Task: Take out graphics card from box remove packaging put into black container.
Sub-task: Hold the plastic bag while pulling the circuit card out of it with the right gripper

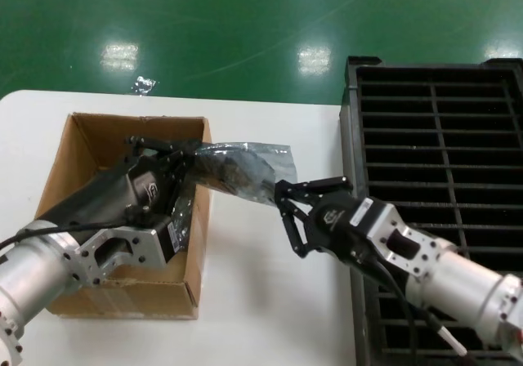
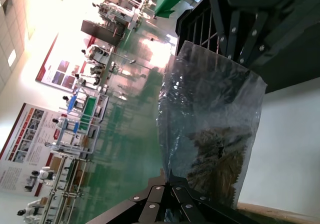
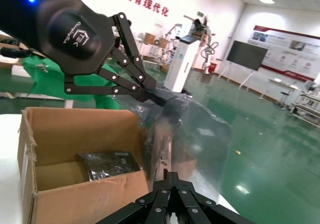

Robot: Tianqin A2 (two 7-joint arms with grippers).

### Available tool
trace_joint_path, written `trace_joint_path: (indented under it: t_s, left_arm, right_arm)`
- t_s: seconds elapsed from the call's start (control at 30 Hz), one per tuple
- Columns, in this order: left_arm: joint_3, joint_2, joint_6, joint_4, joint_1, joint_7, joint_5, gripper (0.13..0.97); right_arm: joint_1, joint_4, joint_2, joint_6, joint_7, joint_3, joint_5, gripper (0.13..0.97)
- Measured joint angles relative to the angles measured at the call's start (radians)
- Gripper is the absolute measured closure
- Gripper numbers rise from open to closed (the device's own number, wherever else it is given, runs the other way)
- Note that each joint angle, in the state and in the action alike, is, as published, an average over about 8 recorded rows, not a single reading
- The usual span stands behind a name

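Head view shows the bagged graphics card [image 1: 237,168] held in the air over the box's [image 1: 90,149] right wall, between both arms. Left pincer [image 1: 181,155] grips its left end; right pincer [image 1: 286,198] pinches its right end. Beside the counter's [image 1: 261,301] right edge sits the black container [image 1: 458,137].

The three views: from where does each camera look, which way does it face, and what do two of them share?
Head view: from the robot's head, looking forward and down on the white table, box and black container; both arms show.
Left wrist view: on the left arm, facing along its pincer at the bagged card, the right pincer beyond.
Right wrist view: on the right arm, facing the left pincer above the box; its own pincer shows.
Shared: both wrist views show the bagged card held between the two pincers.
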Motion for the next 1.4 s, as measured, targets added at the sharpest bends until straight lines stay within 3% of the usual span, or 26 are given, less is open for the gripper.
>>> trace_joint_path:
  t_s: [0.37, 0.67, 0.9, 1.17, 1.4]
  left_arm:
    - [0.000, 0.000, 0.000, 0.000, 0.000, 0.000, 0.000, 0.958]
    - [0.000, 0.000, 0.000, 0.000, 0.000, 0.000, 0.000, 0.958]
    - [0.000, 0.000, 0.000, 0.000, 0.000, 0.000, 0.000, 0.958]
    - [0.000, 0.000, 0.000, 0.000, 0.000, 0.000, 0.000, 0.958]
    - [0.000, 0.000, 0.000, 0.000, 0.000, 0.000, 0.000, 0.958]
  right_arm:
    - [0.012, -0.147, -0.131, -0.206, 0.059, 0.128, -0.169, 0.962]
    - [-0.019, -0.174, -0.180, -0.324, 0.108, 0.222, -0.297, 0.951]
    - [-0.058, -0.174, -0.215, -0.366, 0.131, 0.295, -0.360, 0.917]
    - [-0.099, -0.188, -0.270, -0.379, 0.138, 0.371, -0.409, 0.807]
    - [-0.124, -0.213, -0.330, -0.374, 0.146, 0.415, -0.443, 0.798]
